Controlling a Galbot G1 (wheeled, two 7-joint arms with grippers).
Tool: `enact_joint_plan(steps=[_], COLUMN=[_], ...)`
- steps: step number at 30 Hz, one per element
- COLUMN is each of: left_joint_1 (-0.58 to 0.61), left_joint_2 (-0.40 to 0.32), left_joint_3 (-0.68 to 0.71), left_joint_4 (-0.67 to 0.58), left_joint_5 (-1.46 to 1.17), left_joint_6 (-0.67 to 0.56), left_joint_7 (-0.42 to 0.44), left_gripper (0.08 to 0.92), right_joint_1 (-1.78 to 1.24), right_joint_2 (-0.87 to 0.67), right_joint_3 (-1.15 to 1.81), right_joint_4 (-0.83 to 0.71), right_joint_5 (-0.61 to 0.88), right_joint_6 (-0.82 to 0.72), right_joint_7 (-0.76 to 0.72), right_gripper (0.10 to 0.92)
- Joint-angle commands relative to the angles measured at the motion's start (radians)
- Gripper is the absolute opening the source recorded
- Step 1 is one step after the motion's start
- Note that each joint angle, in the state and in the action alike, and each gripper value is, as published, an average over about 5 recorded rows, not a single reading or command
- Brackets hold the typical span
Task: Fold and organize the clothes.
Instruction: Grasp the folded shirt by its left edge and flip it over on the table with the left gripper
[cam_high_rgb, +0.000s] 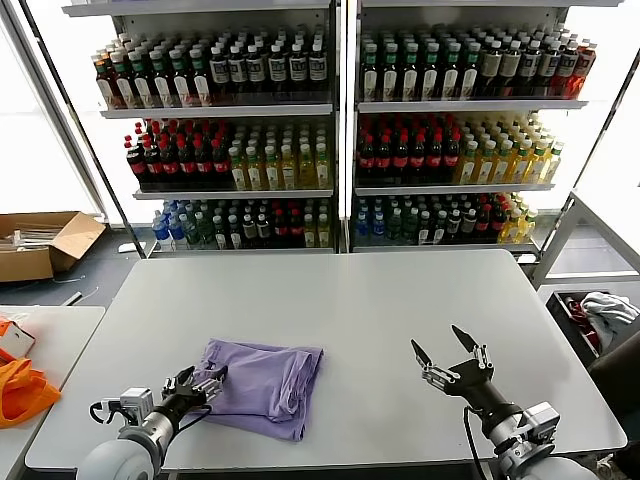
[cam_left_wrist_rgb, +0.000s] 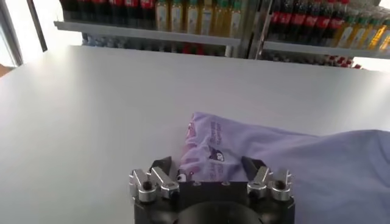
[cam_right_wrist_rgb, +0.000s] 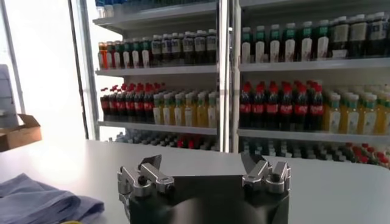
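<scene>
The left gripper (cam_high_rgb: 203, 381) reaches low over the desk (cam_high_rgb: 380, 300) with its fingers (cam_left_wrist_rgb: 159, 165) spread apart on either side of the near edge of the lavender T-shirt (cam_high_rgb: 265, 385), not yet clenched on it. The shirt lies folded on the desk, stretching away from those fingers, a dark print showing just ahead of them. The right gripper (cam_high_rgb: 449, 355) hovers above the bare desk, well apart from the shirt, fingers (cam_right_wrist_rgb: 151, 162) released and holding nothing. Both arms are cut off at the lower edge of the head view.
</scene>
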Motion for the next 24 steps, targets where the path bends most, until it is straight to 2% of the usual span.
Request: enact_joint_plan(steps=[1, 11, 19, 24], left_joint_1=[0.005, 0.010, 0.059, 0.073], left_joint_2=[-0.034, -0.071, -0.114, -0.110], left_joint_3=[0.000, -0.026, -0.130, -0.297], left_joint_4=[0.016, 0.030, 0.005, -0.004], left_joint_5=[-0.054, -0.094, -0.133, -0.195], left_joint_6=[0.005, -0.012, -0.047, -0.054], left_joint_7=[0.020, 0.020, 0.013, 0.008], left_gripper=[0.664, 0.378, 0.157, 0.122], right_joint_1=[-0.004, -0.020, -0.018, -0.017], right_joint_2=[0.001, -0.001, -0.003, -0.009], right_joint_3=[0.003, 0.016, 0.022, 0.026], right_joint_4=[0.010, 0.022, 0.022, 0.016], right_joint_5=[-0.001, 0.001, 0.008, 0.018], right_joint_6=[0.001, 0.004, 0.006, 0.008], right_joint_7=[-0.001, -0.003, -0.004, -0.006], right_gripper=[0.823, 0.823, 0.823, 0.823])
